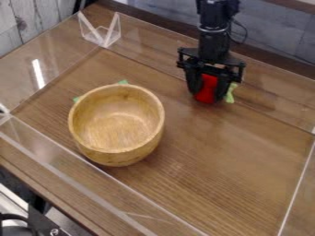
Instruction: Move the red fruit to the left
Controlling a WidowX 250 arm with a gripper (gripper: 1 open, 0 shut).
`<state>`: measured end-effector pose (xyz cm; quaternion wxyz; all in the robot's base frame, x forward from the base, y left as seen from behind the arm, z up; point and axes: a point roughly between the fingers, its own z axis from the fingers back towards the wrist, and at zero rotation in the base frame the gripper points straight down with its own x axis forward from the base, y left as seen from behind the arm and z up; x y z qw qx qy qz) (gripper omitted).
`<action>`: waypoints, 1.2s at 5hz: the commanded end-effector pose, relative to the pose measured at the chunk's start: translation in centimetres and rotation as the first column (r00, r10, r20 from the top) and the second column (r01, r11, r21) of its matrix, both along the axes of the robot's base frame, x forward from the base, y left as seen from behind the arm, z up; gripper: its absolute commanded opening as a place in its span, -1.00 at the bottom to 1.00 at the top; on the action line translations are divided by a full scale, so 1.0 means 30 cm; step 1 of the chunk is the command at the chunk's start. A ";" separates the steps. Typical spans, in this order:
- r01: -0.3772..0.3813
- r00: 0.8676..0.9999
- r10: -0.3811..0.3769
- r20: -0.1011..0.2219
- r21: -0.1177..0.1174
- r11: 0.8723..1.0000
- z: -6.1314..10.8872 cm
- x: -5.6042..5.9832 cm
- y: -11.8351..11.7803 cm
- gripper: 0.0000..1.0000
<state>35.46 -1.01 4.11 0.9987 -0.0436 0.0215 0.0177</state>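
Note:
The red fruit (209, 88) is small, glossy and red, with a bit of green leaf at its right side. It sits on the wooden table at the back right. My gripper (211, 90) comes straight down on it from above. Its black fingers (189, 81) press against the fruit's left and right sides, so the gripper is shut on the fruit. The upper part of the fruit is hidden by the gripper body. The fruit is at or barely above the table surface.
A wooden bowl (116, 123) stands left of centre, with a green object (121, 84) peeking out behind its rim. Clear plastic walls (99, 29) enclose the table on all sides.

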 end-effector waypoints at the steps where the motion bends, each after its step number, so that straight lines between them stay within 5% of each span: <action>1: 0.002 0.993 -0.002 0.115 0.001 1.000 0.156 0.037 0.032 -1.00; 2: 0.058 0.992 -0.058 0.113 0.001 0.998 0.152 0.012 0.022 1.00; 3: 0.107 0.989 -0.106 0.107 -0.001 0.994 0.142 -0.009 0.008 1.00; 4: 0.127 0.986 -0.127 0.108 0.004 0.992 0.141 0.005 0.016 -1.00; 5: 0.145 0.983 -0.144 0.109 0.006 0.989 0.149 0.011 0.024 -1.00; 6: 0.119 0.986 -0.119 0.113 0.004 0.993 0.135 -0.024 -0.001 1.00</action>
